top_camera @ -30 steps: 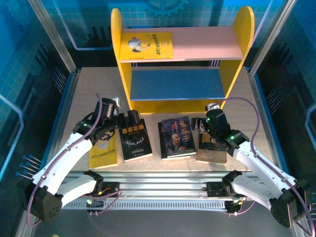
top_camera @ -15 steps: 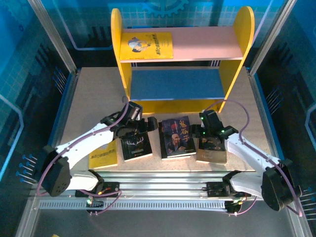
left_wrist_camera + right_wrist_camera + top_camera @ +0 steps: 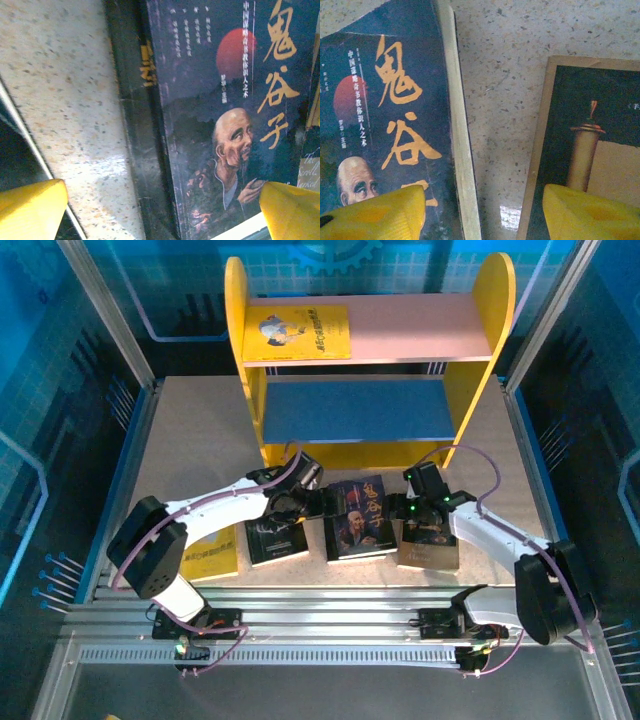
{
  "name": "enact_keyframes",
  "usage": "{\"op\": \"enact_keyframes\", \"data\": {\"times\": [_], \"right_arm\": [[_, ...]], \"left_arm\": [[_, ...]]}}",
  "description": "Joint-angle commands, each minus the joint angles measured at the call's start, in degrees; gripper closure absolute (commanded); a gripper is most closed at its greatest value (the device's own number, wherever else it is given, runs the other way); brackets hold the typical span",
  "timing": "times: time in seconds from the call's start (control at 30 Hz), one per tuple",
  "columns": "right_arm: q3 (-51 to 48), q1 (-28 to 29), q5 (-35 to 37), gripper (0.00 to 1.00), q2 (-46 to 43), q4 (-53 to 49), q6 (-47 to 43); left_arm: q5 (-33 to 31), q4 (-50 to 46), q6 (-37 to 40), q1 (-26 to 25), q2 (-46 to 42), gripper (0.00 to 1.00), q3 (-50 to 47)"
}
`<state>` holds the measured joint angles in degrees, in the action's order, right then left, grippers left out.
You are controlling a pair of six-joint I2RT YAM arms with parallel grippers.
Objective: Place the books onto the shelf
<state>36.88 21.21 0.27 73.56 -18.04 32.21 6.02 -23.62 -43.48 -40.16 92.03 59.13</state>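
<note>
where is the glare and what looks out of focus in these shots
left wrist: the left gripper's fingertips at the bottom corners are blurred, and a pale sheen sits on the table beside the portrait book; right wrist: a bright glare patch on the table between that book and the brown-black book; top external: blue-tinted overall, no strong glare on the shelf.

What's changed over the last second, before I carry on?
The left gripper swung right, from near the yellow paperback on the table to the left edge of the dark portrait-cover paperback. The right gripper shifted left toward that book's right edge. Nothing gripped or released. Both paperbacks and the yellow-sided two-tier shelf stayed put.
</note>
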Motion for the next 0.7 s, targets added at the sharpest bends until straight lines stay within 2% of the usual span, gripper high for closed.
{"op": "enact_keyframes", "data": {"times": [0.0, 0.3, 0.67], "right_arm": [[-1.3, -0.9, -3.0, 0.37, 1.7, 2.3, 1.4], [-1.6, -1.3, -5.2, 0.45, 7.1, 6.0, 2.2], [-1.6, -1.3, -8.9, 0.62, 11.7, 9.0, 2.4]], "left_arm": [[2.9, 0.7, -0.3, -1.1, 1.9, 0.01, 2.3], [5.5, 6.3, -3.5, -3.0, 6.0, 0.01, 1.5], [6.9, 9.0, -3.2, -3.6, 8.8, 0.01, 1.2]]}}
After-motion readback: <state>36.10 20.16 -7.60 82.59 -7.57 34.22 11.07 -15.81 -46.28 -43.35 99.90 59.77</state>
